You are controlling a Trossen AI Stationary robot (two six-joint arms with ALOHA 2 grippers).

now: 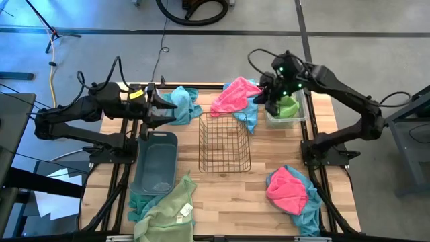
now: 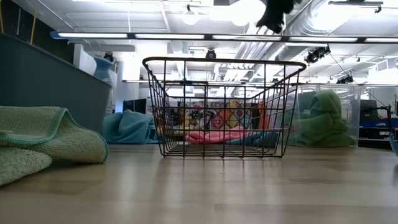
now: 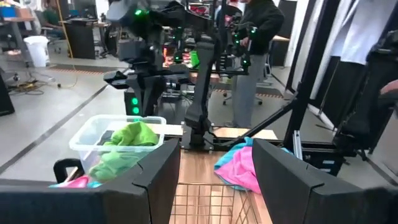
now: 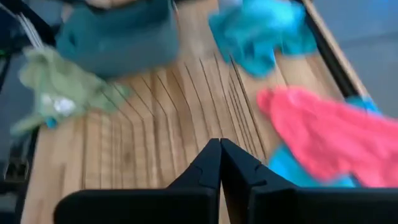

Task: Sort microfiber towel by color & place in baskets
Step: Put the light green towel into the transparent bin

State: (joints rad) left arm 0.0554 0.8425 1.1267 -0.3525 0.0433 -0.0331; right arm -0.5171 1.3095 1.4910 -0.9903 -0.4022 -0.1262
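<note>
Right gripper (image 4: 220,163) has its fingers pressed together on nothing, and sits raised above the clear bin (image 1: 297,119) at the table's far right; reads as a drop just done, since a lime green towel (image 1: 289,106) lies bunched inside that bin. Left gripper (image 1: 163,107) is spread and carries nothing, parked at the far left above the table just beside a teal towel (image 1: 183,102), likely waiting its turn or lining up on that cloth. Wire mesh basket (image 1: 224,142) stands mid-table with nothing in it, between the two arms so either can reach. Dark grey-blue tub (image 1: 155,161) sits left of it, seemingly with no towel inside. Unsorted still: pink towel on teal (image 1: 235,96) at the far edge between basket and bin, a pink-over-teal heap (image 1: 289,190) near right, and a pale green towel over teal (image 1: 166,208) near left, spilling past the tub's near end. Judgement: sorting is early, one color binned, pink and teal each still need a container.
</note>
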